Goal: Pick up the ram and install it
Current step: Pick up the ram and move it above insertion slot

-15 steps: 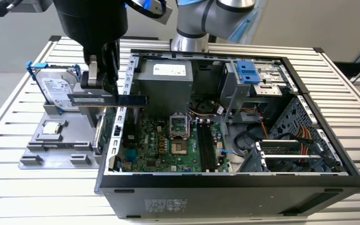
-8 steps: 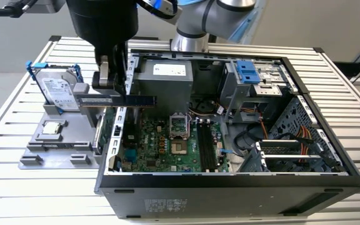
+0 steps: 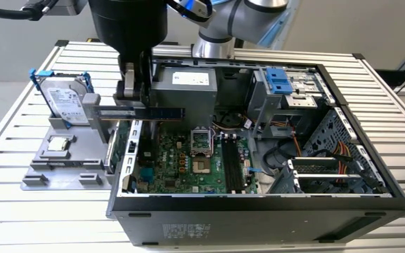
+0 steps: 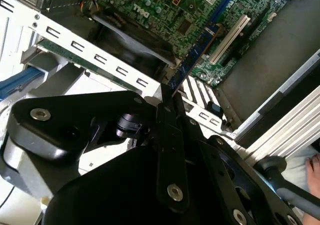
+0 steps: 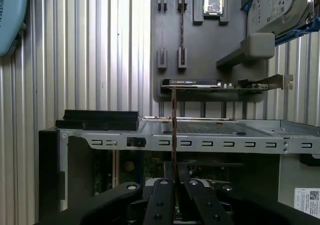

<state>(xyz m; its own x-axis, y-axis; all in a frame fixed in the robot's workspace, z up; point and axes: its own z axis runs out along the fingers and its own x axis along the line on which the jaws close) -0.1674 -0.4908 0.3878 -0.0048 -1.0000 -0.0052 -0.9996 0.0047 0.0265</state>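
Note:
The ram (image 3: 153, 112) is a long, thin, dark stick that lies level in the air, on the exterior view's left, over the open computer case's wall. My gripper (image 3: 135, 101) comes down from above and is shut on it near its middle. In the second wrist view the ram (image 4: 197, 55) sticks out past the black fingers (image 4: 167, 110) over the green motherboard (image 4: 165, 5). The first wrist view shows the ram (image 5: 173, 125) edge-on as a thin line rising from the gripper (image 5: 173, 182). The motherboard's long black memory slots (image 3: 232, 164) lie inside the case.
A grey holder (image 3: 65, 163) on the exterior view's left carries a hard drive in a blue frame (image 3: 63, 100), a small square chip (image 3: 60, 142) and a green card with a metal bracket (image 5: 200, 85). The case (image 3: 259, 208) has tall walls, a power supply (image 3: 185, 89) and cables. A person's hand (image 4: 314, 171) is nearby.

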